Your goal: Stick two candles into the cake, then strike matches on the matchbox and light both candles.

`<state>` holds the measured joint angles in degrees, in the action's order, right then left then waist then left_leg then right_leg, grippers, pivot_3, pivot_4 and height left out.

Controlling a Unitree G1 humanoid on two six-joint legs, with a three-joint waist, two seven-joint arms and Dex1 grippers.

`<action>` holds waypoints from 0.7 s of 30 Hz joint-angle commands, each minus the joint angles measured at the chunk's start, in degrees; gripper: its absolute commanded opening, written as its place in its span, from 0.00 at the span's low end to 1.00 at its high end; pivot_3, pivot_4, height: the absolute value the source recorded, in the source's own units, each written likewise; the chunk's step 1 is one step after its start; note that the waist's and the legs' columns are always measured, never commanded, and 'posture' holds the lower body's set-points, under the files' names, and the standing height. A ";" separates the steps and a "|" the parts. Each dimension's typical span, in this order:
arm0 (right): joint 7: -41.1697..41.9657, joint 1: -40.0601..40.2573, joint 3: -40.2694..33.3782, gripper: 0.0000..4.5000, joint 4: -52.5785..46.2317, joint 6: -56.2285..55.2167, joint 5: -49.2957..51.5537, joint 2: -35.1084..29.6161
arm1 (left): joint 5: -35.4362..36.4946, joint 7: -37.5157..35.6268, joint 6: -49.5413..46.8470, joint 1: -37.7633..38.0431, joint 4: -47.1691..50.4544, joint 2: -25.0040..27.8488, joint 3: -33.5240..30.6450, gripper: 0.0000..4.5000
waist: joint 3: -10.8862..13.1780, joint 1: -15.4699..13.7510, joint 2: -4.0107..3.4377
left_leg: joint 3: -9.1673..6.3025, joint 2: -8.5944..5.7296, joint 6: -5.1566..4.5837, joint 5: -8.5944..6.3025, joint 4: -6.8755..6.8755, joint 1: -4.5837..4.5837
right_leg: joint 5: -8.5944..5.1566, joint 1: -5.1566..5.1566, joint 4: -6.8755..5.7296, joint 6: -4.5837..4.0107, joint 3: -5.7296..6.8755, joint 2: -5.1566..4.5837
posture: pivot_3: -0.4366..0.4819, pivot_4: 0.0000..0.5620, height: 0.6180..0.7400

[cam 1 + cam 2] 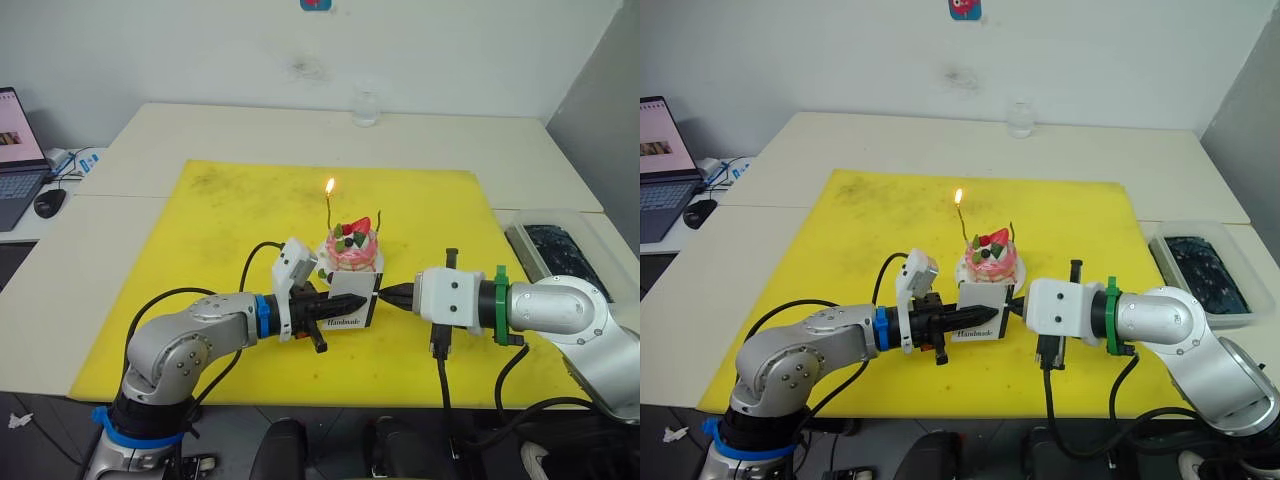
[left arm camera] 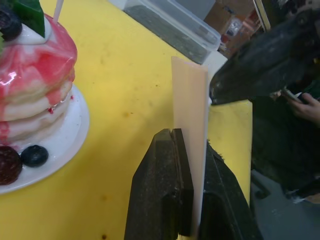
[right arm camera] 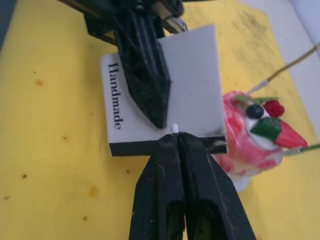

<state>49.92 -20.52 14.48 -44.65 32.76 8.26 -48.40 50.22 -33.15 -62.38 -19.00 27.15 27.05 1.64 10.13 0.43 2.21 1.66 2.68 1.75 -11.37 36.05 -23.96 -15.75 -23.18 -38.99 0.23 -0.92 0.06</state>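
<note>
The left gripper clenches the matchbox on edge, black strip toward the right gripper, whose fingers pinch a match against it.

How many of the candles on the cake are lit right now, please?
One. The left candle carries a flame; the right candle shows none. Both stand in the cake.

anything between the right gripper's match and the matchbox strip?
Nothing visible. The right gripper, shut on a match, has its tip right at the black strip of the matchbox, which the left gripper holds upright beside the cake.
</note>
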 commanded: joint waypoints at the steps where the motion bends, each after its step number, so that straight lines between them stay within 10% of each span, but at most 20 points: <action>1: -0.28 -0.19 -0.02 0.01 0.20 -3.94 -1.72 0.27 | 2.98 0.51 -1.70 -1.15 0.36 0.03 -1.88 0.00 | 0.00 -0.01 0.00 | -0.01 0.00 0.00 0.00 0.00 -0.01 | 0.00 0.00 0.00 0.00 0.01 0.00 | 0.48 0.27 1.00; 21: -0.98 3.68 -0.31 0.01 1.56 -5.17 -3.60 1.54 | 8.46 3.61 -4.99 -1.44 -0.28 -0.03 -4.21 0.00 | 0.00 -0.05 0.00 | 0.00 0.02 0.00 0.00 0.01 0.00 | 0.00 0.01 -0.01 0.00 -0.02 -0.02 | 0.48 0.27 1.00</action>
<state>49.65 -16.78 14.83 -41.45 27.51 5.15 -47.05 57.36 -29.40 -67.33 -20.01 26.24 27.08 -1.70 10.13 0.38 2.21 1.66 2.69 1.76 -11.37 36.07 -23.96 -15.75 -23.17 -39.00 0.23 -0.93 0.04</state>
